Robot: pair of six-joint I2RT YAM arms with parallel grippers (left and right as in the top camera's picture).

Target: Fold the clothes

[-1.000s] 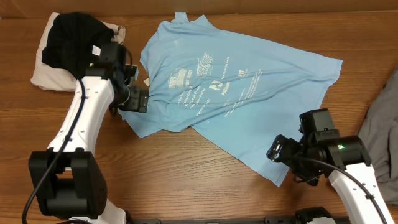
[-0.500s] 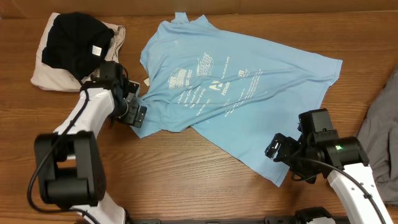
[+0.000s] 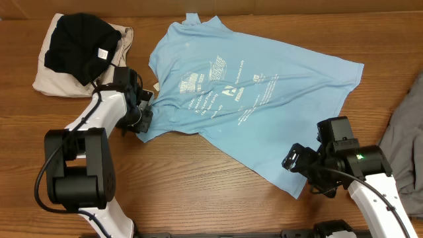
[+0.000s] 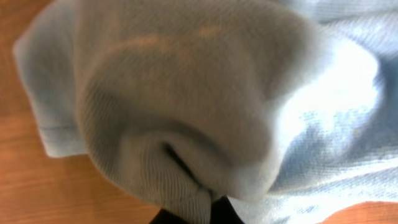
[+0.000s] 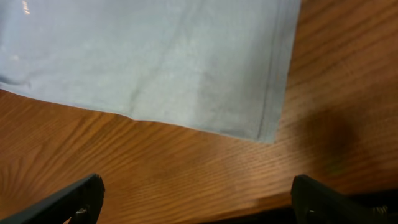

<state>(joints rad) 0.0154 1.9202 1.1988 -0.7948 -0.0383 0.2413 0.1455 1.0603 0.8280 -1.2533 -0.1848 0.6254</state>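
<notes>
Blue fabric is bunched tight against the left wrist camera: a fold of the light blue T-shirt (image 3: pixel 264 99) is pinched in the left gripper (image 3: pixel 144 114), whose dark fingertips (image 4: pixel 186 214) show only at the bottom edge, closed on the cloth.

Over the last second this gripper has been shifted a little nearer. The flap that hangs out toward the near side on the shirt's left has only just been gripped. The right gripper (image 3: pixel 294 160) has barely been moved. It hovers spread wide and empty over the bare table (image 3: pixel 198 192), just near the hem corner (image 5: pixel 267 134).

The shirt itself lies print-up across the middle of the table, skewed and rumpled, with its collar toward the left. A black garment (image 3: pixel 76 43) is piled on a beige garment (image 3: pixel 49 82) at the far left, and a grey garment (image 3: pixel 404 125) is seen at the right edge.

A hold on the left side is judged to have been secured, but no fold has yet been laid. The right-hand corner is judged to need taking next, so that the shirt can be stretched flat.
</notes>
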